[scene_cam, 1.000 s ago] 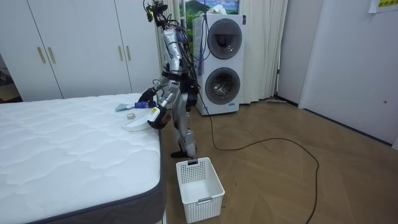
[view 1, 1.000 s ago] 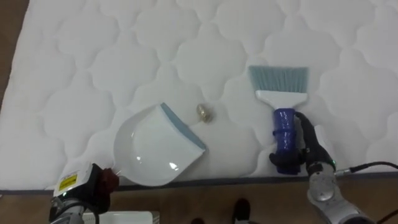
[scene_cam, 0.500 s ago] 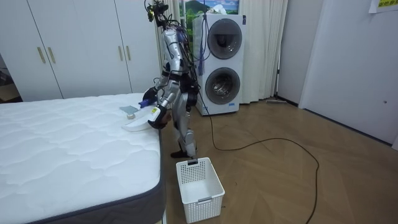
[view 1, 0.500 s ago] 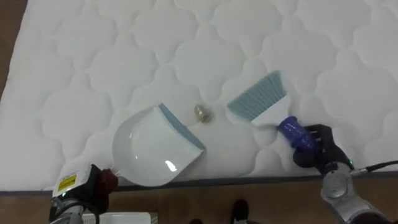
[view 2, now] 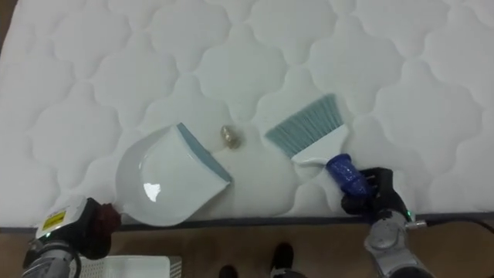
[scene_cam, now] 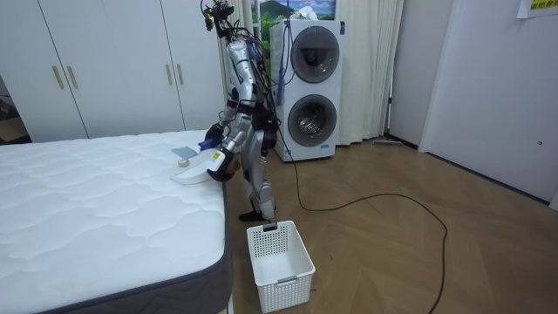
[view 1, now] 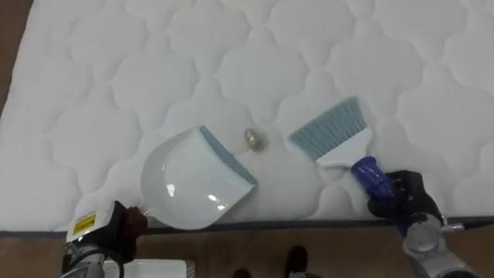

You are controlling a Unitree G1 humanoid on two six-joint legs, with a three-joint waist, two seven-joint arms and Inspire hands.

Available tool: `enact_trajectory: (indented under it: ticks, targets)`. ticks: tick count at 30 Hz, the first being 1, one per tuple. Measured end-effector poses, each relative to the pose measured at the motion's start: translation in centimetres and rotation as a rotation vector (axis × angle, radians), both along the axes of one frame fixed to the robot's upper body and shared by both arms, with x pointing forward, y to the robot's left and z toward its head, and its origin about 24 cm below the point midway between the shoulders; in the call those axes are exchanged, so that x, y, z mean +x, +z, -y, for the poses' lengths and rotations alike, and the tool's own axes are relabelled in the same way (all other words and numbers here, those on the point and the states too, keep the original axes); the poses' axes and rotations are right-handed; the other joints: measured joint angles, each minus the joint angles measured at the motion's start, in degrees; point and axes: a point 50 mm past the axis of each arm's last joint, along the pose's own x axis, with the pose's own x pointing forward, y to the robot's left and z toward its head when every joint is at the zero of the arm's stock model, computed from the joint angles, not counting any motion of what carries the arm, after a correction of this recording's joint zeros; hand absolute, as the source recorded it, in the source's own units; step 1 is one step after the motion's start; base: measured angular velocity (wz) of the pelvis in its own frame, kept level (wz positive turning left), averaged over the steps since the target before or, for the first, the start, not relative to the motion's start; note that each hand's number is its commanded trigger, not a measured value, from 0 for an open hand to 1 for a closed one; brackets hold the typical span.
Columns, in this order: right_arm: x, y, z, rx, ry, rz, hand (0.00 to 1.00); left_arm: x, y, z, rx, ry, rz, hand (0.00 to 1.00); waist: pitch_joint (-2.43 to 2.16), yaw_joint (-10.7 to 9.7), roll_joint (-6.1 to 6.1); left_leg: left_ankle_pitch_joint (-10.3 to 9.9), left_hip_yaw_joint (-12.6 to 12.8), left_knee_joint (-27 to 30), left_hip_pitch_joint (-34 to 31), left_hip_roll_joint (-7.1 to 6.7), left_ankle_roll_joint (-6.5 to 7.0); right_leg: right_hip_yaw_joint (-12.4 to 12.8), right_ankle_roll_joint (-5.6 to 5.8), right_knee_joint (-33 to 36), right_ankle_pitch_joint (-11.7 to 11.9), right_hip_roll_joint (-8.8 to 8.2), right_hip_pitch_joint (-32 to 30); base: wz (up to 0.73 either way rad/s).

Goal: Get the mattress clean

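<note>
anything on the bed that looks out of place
Yes: a small crumpled scrap lies on the white mattress, between the dustpan and the brush, touching neither. Nothing else looks odd.

Shell: silver-grey plates with dark joints, seen at the corner of the bed [view 1: 231,46].
Head: dark, with a small rig on top.
Left hand [view 1: 116,225]: black, red patch, yellow label beside it, below the bed's edge.
Right hand [view 1: 400,198]: black, round silver wrist below the bed's edge.
Cable: dark, trailing across the floor away from the bed.
</note>
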Motion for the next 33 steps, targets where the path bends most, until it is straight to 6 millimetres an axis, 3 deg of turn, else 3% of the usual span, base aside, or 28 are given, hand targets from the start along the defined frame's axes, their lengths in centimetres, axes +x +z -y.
enact_trajectory:
  ticks: [7, 15, 17, 23, 26, 33]
  targets:
    - [-0.3, 0.3, 1.8, -0.029, -0.060, -0.031, 1.00, 0.6, 0.5, -0.5, 0.051, -0.023, 0.023, 1.00, 0.01, 0.2, -0.20, 0.0, 0.0, 0.9, -0.3, -0.23, 0.01, -0.3, -0.06, 1.3, -0.3, -0.66, -0.3, 0.01]
    - [1.6, 2.9, 4.3, -0.206, -0.008, -0.056, 1.00, 1.7, 2.2, -2.2, 0.129, -0.037, 0.064, 1.00, 0.38, 0.2, -3.40, 0.1, 1.6, 2.0, -2.0, -0.67, 0.17, 1.2, -0.54, 4.5, -1.2, -1.61, -3.7, -0.05]
    - [2.6, 4.1, 5.0, -0.295, 0.045, -0.061, 1.00, 2.3, 2.7, -2.4, 0.138, -0.037, 0.080, 1.00, 0.76, 0.5, -4.39, 0.1, 1.6, 2.4, -2.7, -0.54, 0.23, 1.2, -0.80, 4.3, -0.7, -1.47, -4.2, 0.00]
    - [4.9, 7.5, 6.6, -0.512, 0.166, -0.083, 1.00, 2.8, 2.9, -2.3, 0.157, -0.053, 0.087, 1.00, 0.96, 2.1, -6.02, 0.1, 2.3, 2.8, -2.9, -0.15, 0.25, 0.8, -1.05, 4.9, -0.3, -1.54, -4.2, -0.02]
    - [5.6, 8.4, 6.9, -0.595, 0.212, -0.108, 1.00, 3.4, 3.3, -2.3, 0.176, -0.063, 0.097, 1.00, 1.16, 3.4, -7.29, 0.1, 2.5, 3.1, -3.2, 0.06, 0.22, 0.9, -1.23, 4.8, -0.2, -1.32, -4.6, 0.00]
    - [8.0, 11.0, 6.4, -0.761, 0.320, -0.110, 1.00, 4.1, 4.2, -2.9, 0.233, -0.073, 0.137, 1.00, 1.22, 3.5, -8.25, 0.0, 2.7, 4.0, -4.7, 0.46, 0.24, 0.6, -1.48, 4.4, 0.3, -1.08, -5.5, -0.02]
